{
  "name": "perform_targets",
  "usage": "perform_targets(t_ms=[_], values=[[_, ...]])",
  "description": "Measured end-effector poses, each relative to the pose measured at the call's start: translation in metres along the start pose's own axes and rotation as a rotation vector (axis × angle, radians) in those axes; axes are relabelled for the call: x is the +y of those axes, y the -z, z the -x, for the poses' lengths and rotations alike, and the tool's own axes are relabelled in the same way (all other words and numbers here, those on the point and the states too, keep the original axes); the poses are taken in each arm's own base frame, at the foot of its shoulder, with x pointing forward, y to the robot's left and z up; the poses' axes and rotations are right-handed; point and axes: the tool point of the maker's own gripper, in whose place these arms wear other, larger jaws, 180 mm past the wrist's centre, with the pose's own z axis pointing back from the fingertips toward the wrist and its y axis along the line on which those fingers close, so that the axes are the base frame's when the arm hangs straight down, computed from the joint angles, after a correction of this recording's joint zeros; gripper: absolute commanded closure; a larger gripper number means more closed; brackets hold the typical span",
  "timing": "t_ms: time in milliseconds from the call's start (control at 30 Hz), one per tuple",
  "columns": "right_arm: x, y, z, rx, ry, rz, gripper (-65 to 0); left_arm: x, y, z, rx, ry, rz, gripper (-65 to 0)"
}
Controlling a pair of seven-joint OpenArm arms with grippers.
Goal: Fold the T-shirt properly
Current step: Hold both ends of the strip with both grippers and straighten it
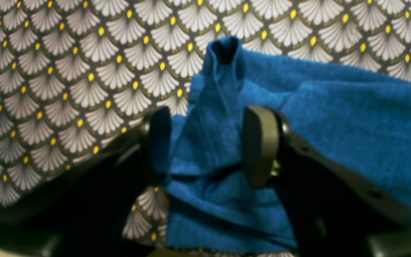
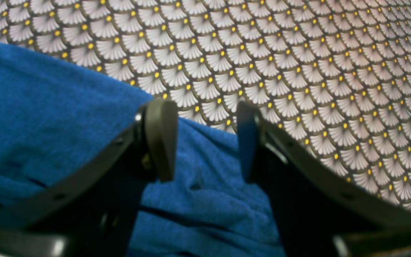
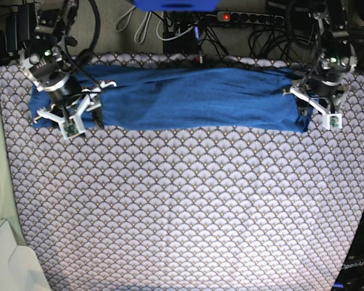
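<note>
The blue T-shirt [image 3: 194, 97] lies as a long, narrow folded band across the far side of the table. At the band's right end in the base view, my left gripper [image 3: 318, 118] is raised over it. In the left wrist view the left gripper [image 1: 209, 117] is open, with bunched T-shirt [image 1: 351, 117] fabric showing through the gap and a peaked fold rising beyond the fingertips. My right gripper [image 3: 79, 121] is at the band's left end. Seen from its wrist, the right gripper [image 2: 203, 110] is also open and is above the T-shirt [image 2: 48, 107] edge.
A grey-white scallop-patterned cloth [image 3: 188, 206] covers the whole table. A power strip and cables [image 3: 242, 17] lie behind the far edge. A white box [image 3: 12, 267] sits off the table at the lower left.
</note>
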Motion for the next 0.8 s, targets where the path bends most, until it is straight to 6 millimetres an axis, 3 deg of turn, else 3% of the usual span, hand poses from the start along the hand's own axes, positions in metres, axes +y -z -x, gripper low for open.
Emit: perform_targets(t_ms=[367, 567, 800], values=[[0.000, 0.000, 0.000, 0.000, -0.001, 0.000, -28.4, -0.002, 0.001, 0.001, 0.003, 0.000, 0.005, -31.3], [0.000, 0.000, 0.000, 0.000, -0.002, 0.000, -28.4, 0.004, 0.011, 0.027, 0.076, -0.022, -0.005, -31.6], [0.000, 0.000, 0.000, 0.000, -0.001, 0.000, -28.4, 0.004, 0.012, 0.028, 0.079, -0.023, -0.004, -31.7]])
